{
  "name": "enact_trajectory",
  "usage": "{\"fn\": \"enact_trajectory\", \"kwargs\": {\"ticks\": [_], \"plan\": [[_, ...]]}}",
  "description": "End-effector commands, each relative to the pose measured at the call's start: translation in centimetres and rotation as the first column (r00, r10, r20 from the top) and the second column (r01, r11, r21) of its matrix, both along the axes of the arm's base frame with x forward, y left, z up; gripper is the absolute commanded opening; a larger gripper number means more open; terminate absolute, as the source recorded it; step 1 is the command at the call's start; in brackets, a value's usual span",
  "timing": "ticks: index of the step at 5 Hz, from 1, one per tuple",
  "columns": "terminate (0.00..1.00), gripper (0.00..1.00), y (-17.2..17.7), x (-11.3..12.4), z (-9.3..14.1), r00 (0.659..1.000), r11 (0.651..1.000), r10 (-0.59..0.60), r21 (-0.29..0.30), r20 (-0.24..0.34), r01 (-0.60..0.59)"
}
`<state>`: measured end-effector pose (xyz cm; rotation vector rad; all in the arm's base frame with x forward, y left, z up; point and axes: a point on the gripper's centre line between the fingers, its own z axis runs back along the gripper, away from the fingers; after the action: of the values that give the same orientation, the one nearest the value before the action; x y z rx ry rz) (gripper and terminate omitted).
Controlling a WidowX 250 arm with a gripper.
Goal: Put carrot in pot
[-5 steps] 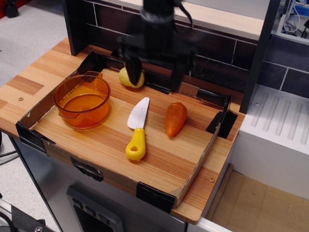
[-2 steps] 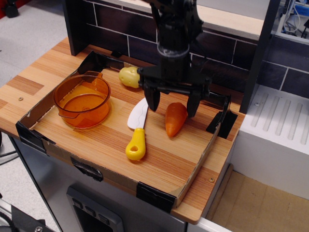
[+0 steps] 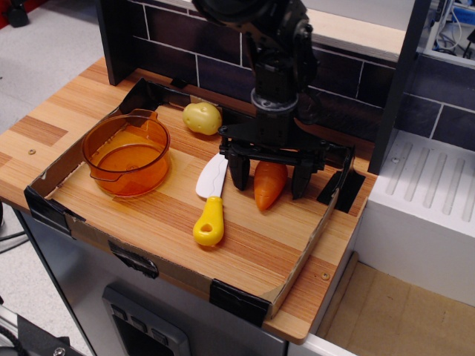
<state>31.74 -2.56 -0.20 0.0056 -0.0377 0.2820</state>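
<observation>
Partly claw (image 3: 269, 178)-hidden carrot (image 3: 267, 187) top

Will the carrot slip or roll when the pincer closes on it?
The carrot looks smooth and glossy, so probably slippery. Its tapered cone may squirt out from between closing fingers. Lying on its side, it could roll toward the toy knife.

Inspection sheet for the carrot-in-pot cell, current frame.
Surface: wooden board with low cardboard rim.
Carrot: lying on the board, not lifted.
Pot: upright at left, nothing seen inside.
Clutter: potato at back; toy knife between pot and carrot.
Gripper: open, fingers either side of the carrot.
Cables: some at the frame's edges, off the board.
Surroundings: dark tiled wall behind; white unit at right.
</observation>
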Motion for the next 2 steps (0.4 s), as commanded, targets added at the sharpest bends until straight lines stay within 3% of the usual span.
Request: {"fn": "enact_trajectory", "kwargs": {"ticks": [1, 2], "plan": [[0.0, 0.0, -0.3, 0.6, 2.1, 0.998, 0.999, -0.024, -0.028, 0.056, 0.025], [0.0, 0.0, 0.2, 0.4, 5.1, 0.994, 0.999, -0.007, -0.036, 0.112, 0.011]]}}
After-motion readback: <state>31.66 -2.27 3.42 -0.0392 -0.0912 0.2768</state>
